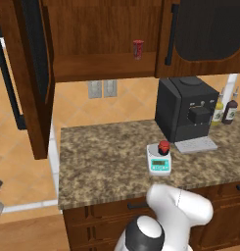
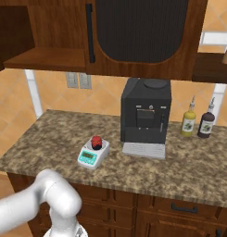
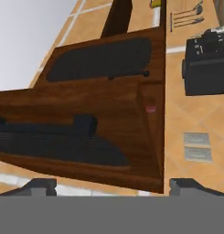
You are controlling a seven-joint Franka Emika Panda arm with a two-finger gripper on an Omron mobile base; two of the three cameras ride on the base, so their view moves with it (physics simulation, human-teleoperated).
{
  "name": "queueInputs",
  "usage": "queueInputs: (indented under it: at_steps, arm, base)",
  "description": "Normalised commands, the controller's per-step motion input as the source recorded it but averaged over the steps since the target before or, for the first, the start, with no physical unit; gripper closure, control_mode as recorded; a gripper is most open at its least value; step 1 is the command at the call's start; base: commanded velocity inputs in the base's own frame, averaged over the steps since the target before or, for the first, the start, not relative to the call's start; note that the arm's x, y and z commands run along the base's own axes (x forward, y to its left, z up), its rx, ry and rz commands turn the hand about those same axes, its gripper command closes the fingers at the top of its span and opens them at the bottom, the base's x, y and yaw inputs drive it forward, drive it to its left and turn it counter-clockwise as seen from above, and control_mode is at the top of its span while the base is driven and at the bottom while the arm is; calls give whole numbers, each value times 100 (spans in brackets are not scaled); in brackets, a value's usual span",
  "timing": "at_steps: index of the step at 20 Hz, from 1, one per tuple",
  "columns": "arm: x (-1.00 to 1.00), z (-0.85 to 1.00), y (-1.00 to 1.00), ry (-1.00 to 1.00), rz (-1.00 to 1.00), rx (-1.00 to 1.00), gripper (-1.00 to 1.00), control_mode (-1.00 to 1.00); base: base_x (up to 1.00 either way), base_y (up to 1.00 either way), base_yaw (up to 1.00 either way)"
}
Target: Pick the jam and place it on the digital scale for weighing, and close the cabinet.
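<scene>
Resting: jam on digital scale | hand view: cabinet door ajar | tool apart

the jam sits on the digital scale left of the coffee machine.

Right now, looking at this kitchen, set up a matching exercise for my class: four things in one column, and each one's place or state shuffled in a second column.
Things:
1. jam
2. red can
3. left cabinet door
4. coffee machine

Places or states:
A. swung open
B. on the counter, behind the digital scale
C. on the cabinet shelf
D. on top of the digital scale

Pairs: 1-D, 2-C, 3-A, 4-B
</scene>
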Motion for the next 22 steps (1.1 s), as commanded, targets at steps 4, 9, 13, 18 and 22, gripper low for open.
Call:
queueInputs:
  at_steps: [4, 9, 13, 18, 22]
  arm:
    - [100, 0, -85, 16, -12, 0, -100, -100]
    - [100, 9, -96, 29, -10, 0, -100, -100]
    - [76, 64, -95, 29, -14, 0, -100, -100]
    - [-27, 78, -100, -4, -11, 0, -100, -100]
    - [-17, 40, -100, -4, 0, 5, -100, -100]
  base:
    - [0, 0, 0]
    - [0, 0, 0]
    - [0, 0, 0]
    - [0, 0, 0]
    - [0, 0, 0]
